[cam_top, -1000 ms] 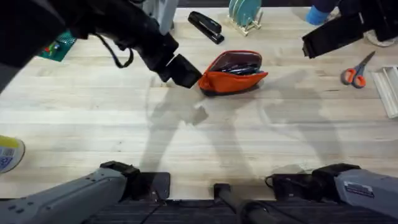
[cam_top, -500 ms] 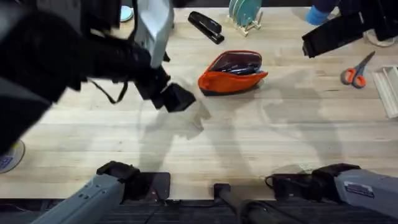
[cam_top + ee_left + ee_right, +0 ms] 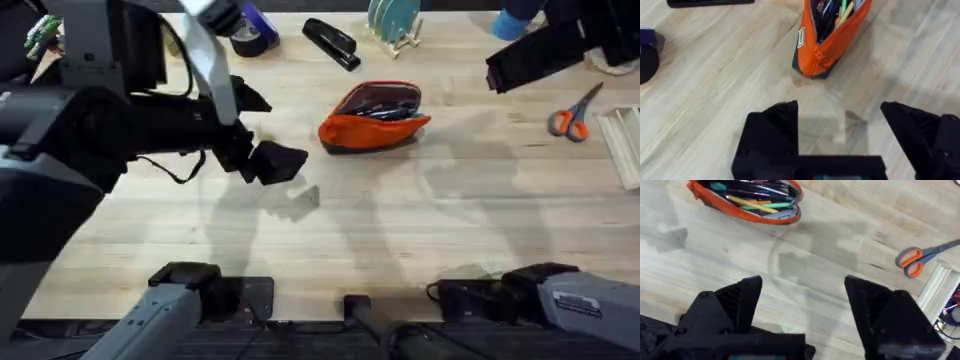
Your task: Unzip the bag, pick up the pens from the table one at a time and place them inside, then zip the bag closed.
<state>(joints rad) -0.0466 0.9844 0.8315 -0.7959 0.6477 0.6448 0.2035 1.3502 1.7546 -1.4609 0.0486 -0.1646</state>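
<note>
The left gripper [image 3: 280,162] is seen wide open and empty above the bare desk [image 3: 400,220], just short of the bag [image 3: 374,118]. The right gripper [image 3: 802,305], likewise spread and holding nothing, is raised at the far right. The bag lies mid-desk, unzipped, with several pens [image 3: 757,202] packed inside. Because the mouth gapes and the pouch is unanchored, it may be dragged or tipped when the zipper pull [image 3: 823,59] is tugged, or a protruding pen snagged. Scissors [image 3: 573,116] lie beyond.
</note>
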